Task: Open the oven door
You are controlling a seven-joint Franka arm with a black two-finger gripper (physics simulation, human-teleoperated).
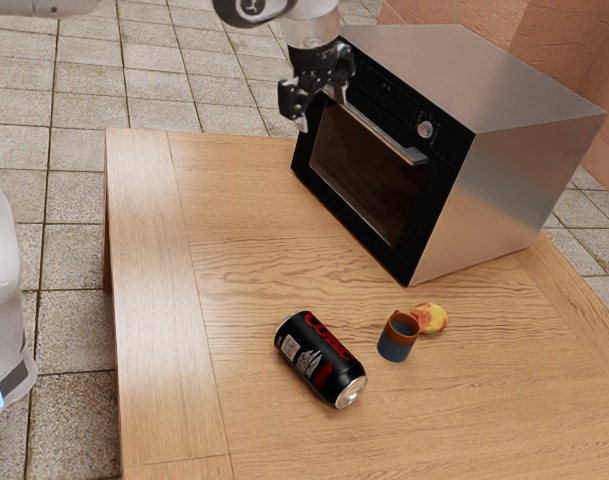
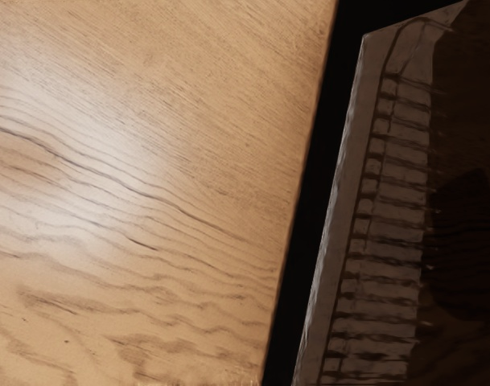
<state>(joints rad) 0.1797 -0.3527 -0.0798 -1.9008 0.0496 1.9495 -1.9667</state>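
In the exterior view the black gripper (image 1: 322, 110) is at the upper left part of the oven's front, its two fingers spread apart, one near the handle's far-left end. Whether that finger touches the handle is unclear. The silver handle (image 1: 384, 135) runs across the top of the oven door (image 1: 367, 165), which is closed against the oven body (image 1: 524, 130). From the wrist view, the door's dark glass (image 2: 462, 241) and its black lower frame (image 2: 305, 217) lie below my hand, beside the wooden tabletop.
On the table (image 1: 254, 240) a black can (image 1: 319, 358) lies on its side. A blue and orange mug (image 1: 397, 338) stands beside a yellow-red fruit (image 1: 431, 318), in front of the oven. A round knob (image 1: 425, 130) sits above the handle's right end.
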